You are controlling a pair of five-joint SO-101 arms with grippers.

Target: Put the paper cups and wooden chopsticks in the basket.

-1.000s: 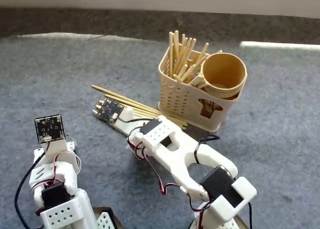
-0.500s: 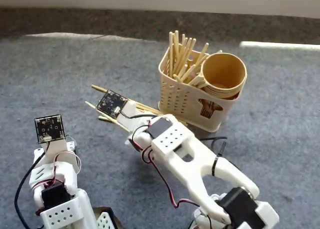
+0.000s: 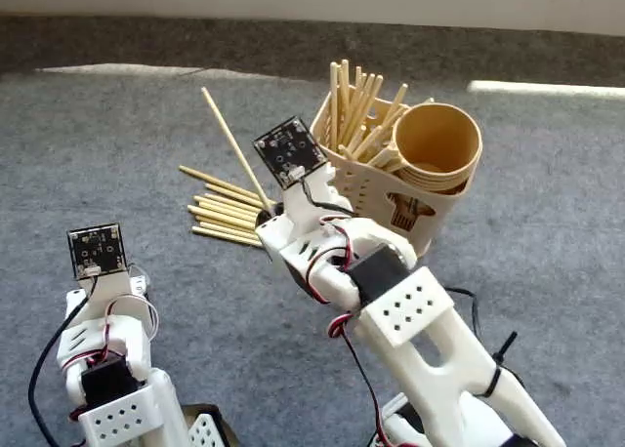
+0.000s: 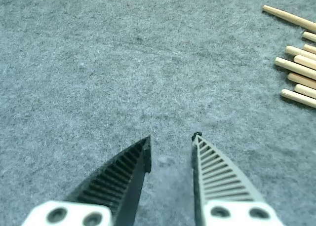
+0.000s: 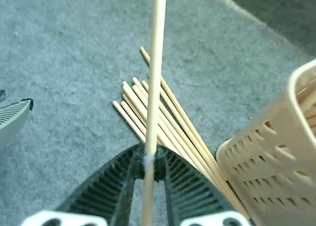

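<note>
My right gripper (image 3: pixel 270 213) (image 5: pixel 149 162) is shut on one wooden chopstick (image 3: pixel 232 144) (image 5: pixel 157 63), held tilted above the carpet just left of the basket. The cream slotted basket (image 3: pixel 376 205) (image 5: pixel 276 157) stands upright with several chopsticks (image 3: pixel 354 103) and stacked paper cups (image 3: pixel 437 140) inside. A pile of loose chopsticks (image 3: pixel 223 213) (image 5: pixel 148 115) (image 4: pixel 298 70) lies flat on the carpet beneath the held one. My left gripper (image 4: pixel 170 141) hangs open over bare carpet, left of the pile, with nothing between its fingers.
Grey carpet (image 3: pixel 146 135) covers the whole table, with a darker strip along the far edge (image 3: pixel 195 42). The left arm (image 3: pixel 103 340) stands at the near left. Open room lies to the far left and to the right of the basket.
The right gripper rose from the pile with one chopstick in it and swung up toward the basket. The left arm has kept still.
</note>
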